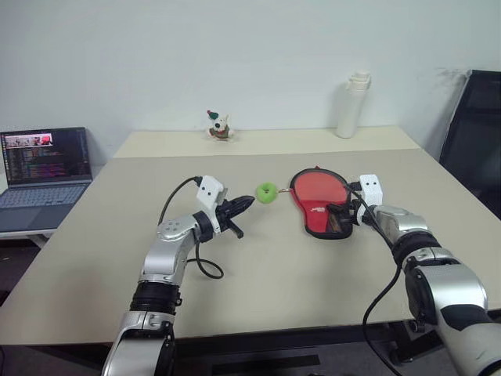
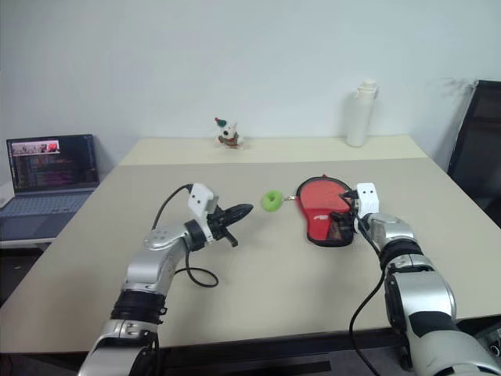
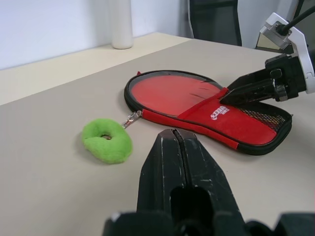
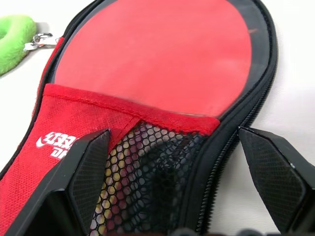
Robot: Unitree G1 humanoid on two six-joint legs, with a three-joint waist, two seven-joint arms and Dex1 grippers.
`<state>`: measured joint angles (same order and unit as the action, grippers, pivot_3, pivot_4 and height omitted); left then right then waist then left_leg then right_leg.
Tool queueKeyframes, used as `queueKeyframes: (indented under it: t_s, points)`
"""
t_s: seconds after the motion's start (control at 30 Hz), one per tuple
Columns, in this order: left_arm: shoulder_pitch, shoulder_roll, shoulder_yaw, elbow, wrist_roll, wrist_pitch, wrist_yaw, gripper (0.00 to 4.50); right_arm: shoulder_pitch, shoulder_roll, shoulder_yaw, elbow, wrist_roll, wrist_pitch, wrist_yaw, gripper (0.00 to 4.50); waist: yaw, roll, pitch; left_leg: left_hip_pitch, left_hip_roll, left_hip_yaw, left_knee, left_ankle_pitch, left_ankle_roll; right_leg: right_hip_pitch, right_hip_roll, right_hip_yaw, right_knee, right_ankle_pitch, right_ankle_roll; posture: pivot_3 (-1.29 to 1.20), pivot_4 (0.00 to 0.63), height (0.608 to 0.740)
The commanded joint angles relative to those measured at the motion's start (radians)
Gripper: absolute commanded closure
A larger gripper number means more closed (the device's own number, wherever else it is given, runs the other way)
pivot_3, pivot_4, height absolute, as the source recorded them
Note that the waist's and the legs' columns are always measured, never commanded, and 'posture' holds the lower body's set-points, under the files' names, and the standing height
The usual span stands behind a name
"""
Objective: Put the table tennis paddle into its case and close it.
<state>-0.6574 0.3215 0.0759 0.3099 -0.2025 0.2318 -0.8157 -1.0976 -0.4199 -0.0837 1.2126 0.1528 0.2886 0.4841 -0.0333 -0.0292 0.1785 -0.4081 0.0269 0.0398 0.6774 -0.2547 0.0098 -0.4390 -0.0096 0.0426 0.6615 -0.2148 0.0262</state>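
Lengthwise, the case [image 1: 319,202] points its narrow end toward the right gripper's [image 4: 182,162] spread jaws; left gripper [image 1: 241,207] closed, empty.

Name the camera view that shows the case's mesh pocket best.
The right wrist view: the mesh pocket sits close up between the open right claw fingers, its netting plain. The left wrist view shows it as a thin strip on the case; in the eye views, the right claw mostly hides it.

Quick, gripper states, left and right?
Left gripper: shut, holding nothing.
Right gripper: open, fingers either side of the case's narrow mesh end, not clamped on it.
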Motion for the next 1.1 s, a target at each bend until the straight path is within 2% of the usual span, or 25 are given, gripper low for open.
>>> queueKeyframes:
  t_s: [0.03,0.23,0.53,0.6,0.97,1.0,1.1]
  points:
    - [-0.01,0.012,-0.002,-0.045,-0.024,-0.008,0.003,4.5,0.023,-0.033,-0.034,-0.033,-0.003,-0.005,-0.02,0.11,0.001,0.0,0.0,0.0,0.0,0.0,0.0,0.0,0.0,0.0,0.0,0.0,0.0,0.0,0.0,0.0,0.15,0.74]
    - [-0.031,0.015,-0.014,-0.026,-0.025,-0.015,-0.002,4.5,0.048,-0.011,-0.059,-0.021,-0.005,0.027,-0.029,0.11,0.0,0.0,0.0,0.0,0.0,0.0,0.0,0.0,0.0,0.0,0.0,0.0,0.0,0.0,0.0,0.0,0.15,0.74]
    - [-0.026,0.025,-0.023,-0.039,-0.03,-0.011,-0.001,4.5,0.033,0.065,-0.021,-0.016,-0.047,0.045,0.022,0.11,-0.019,0.0,0.0,0.001,0.001,0.0,0.0,0.0,0.0,0.001,0.001,0.001,0.0,0.0,0.0,0.0,0.15,0.74]
    - [-0.022,0.027,-0.024,-0.043,-0.03,-0.01,0.001,4.5,0.024,0.088,-0.009,-0.009,-0.062,0.046,0.031,0.61,-0.028,0.0,0.0,0.002,0.001,0.0,0.0,0.0,0.0,0.001,0.001,0.001,0.001,0.0,0.0,0.0,0.15,0.74]
    - [0.019,0.05,-0.019,-0.068,-0.034,-0.007,0.005,4.5,0.007,0.132,-0.006,0.03,-0.091,0.054,0.008,4.29,-0.049,0.0,0.0,0.01,0.002,0.0,-0.002,0.0,0.0,0.009,0.002,0.001,0.001,0.0,0.0,0.0,0.15,0.74]
    - [0.026,0.057,-0.017,-0.075,-0.04,0.002,-0.003,4.5,0.007,0.133,-0.011,0.031,-0.086,0.06,0.007,4.49,-0.049,0.0,0.0,0.01,0.002,0.0,-0.002,0.0,0.0,0.009,0.002,0.001,0.001,0.0,0.0,0.0,0.15,0.74]
    - [0.073,0.103,-0.027,-0.138,-0.086,0.063,-0.082,4.5,-0.004,0.14,-0.043,0.028,-0.055,0.091,0.007,4.49,-0.051,0.0,0.0,0.01,0.002,0.0,-0.002,0.0,0.0,0.009,0.002,0.001,0.0,0.0,0.0,0.0,0.15,0.74]
